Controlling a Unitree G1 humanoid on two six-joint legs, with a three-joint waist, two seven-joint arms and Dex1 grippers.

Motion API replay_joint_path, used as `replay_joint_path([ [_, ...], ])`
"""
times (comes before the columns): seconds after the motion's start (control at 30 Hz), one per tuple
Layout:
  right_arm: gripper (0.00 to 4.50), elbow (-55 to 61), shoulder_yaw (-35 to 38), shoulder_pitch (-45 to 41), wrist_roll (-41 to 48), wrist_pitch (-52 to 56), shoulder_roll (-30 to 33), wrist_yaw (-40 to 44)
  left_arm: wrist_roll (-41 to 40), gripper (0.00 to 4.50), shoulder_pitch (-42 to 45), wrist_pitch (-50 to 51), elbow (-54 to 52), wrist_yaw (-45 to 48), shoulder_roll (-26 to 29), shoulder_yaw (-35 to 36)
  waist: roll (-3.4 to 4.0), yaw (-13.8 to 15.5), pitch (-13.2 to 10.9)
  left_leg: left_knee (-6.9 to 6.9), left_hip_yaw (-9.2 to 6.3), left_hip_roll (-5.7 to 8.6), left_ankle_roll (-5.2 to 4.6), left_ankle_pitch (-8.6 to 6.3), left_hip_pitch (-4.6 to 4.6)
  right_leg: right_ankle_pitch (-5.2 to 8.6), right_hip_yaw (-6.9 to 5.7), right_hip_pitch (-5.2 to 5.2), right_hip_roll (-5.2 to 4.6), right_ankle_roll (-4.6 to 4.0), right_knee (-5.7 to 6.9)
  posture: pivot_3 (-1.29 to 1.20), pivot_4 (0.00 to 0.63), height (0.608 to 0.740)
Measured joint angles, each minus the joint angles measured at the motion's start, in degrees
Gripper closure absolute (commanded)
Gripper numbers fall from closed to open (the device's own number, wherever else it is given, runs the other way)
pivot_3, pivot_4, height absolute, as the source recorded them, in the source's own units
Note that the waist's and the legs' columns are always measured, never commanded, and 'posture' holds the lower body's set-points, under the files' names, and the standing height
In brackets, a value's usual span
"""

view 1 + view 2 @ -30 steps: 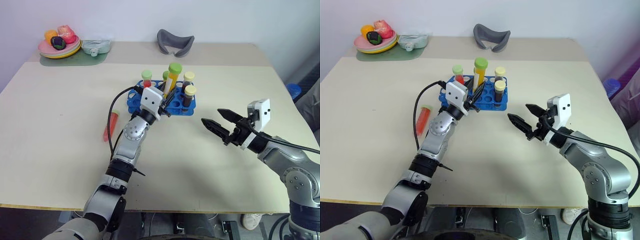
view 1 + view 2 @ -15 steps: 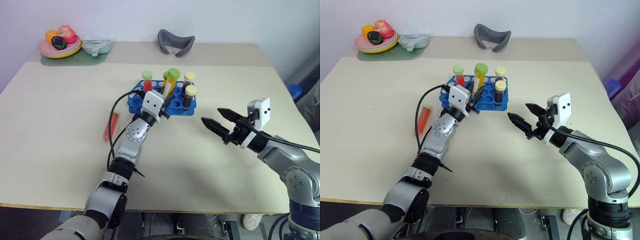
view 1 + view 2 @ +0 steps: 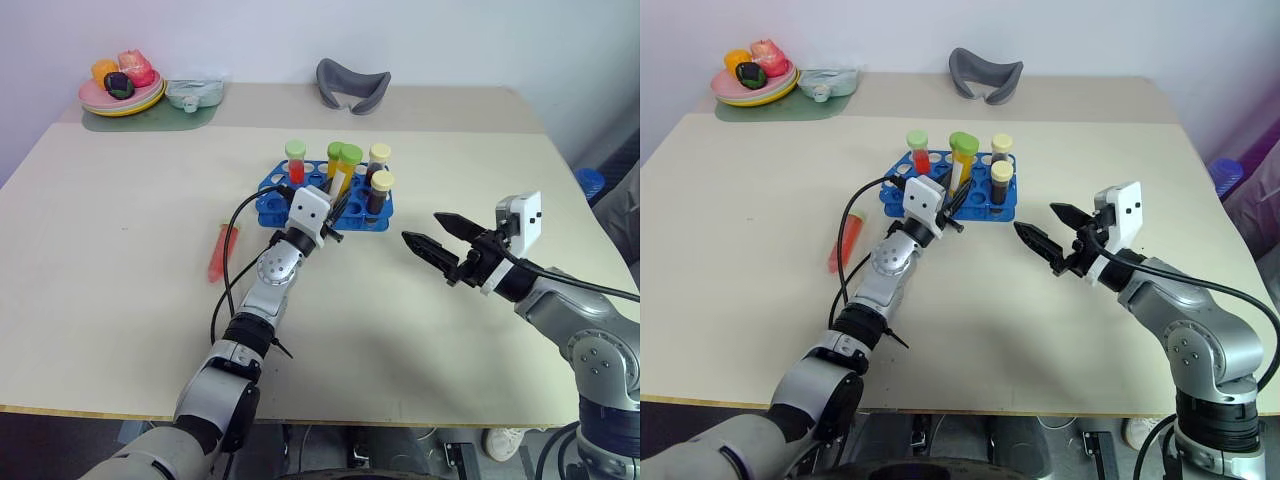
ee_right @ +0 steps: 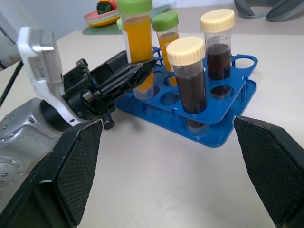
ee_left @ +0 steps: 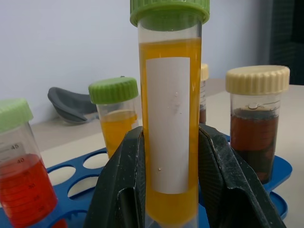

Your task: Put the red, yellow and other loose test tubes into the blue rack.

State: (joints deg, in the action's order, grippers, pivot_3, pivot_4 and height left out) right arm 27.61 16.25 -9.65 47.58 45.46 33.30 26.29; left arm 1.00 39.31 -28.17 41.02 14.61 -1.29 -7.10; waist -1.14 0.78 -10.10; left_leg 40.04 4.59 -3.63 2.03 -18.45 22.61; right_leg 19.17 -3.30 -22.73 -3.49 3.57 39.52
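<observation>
My left gripper (image 3: 335,195) is shut on a yellow test tube (image 3: 345,165) with a green cap, held upright with its lower end down in the blue rack (image 3: 380,222). In the left wrist view both black fingers (image 5: 126,180) clamp the tube (image 5: 171,118). The rack also holds a red tube (image 3: 295,160), another yellow tube (image 5: 116,118) and two brown tubes (image 4: 190,80) with cream caps. A loose red tube (image 3: 221,252) lies on the table left of my left arm. My right gripper (image 3: 421,228) hovers open and empty to the right of the rack.
At the far left corner sit a plate of toy food (image 3: 120,90) on a green mat and a clear container (image 3: 193,93). A grey curved object (image 3: 350,85) lies at the back centre. The table edge runs close to my right arm.
My left gripper has sunk with the yellow tube, bringing it lower into the rack. The right arm has not moved.
</observation>
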Motion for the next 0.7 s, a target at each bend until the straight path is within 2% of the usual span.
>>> replay_joint_path([
  [0.33,0.00,0.0,0.0,0.1,0.0,0.1,0.0,-0.3,-0.5,3.61,2.5,-1.8,5.7,0.5,-0.9,1.2,0.00,0.0,0.0,0.00,0.00,0.01,0.00,0.00,0.00,0.00,-0.01,0.00,0.00,0.00,0.00,0.00,0.150,0.707],
  [0.7,0.00,0.1,0.0,0.2,0.0,0.1,0.0,-0.8,-0.4,3.61,2.4,-2.2,6.1,1.4,-1.3,1.7,0.00,0.0,0.0,0.01,0.00,0.02,0.00,0.00,0.00,0.00,-0.01,0.00,0.00,0.01,0.00,0.00,0.150,0.707],
])
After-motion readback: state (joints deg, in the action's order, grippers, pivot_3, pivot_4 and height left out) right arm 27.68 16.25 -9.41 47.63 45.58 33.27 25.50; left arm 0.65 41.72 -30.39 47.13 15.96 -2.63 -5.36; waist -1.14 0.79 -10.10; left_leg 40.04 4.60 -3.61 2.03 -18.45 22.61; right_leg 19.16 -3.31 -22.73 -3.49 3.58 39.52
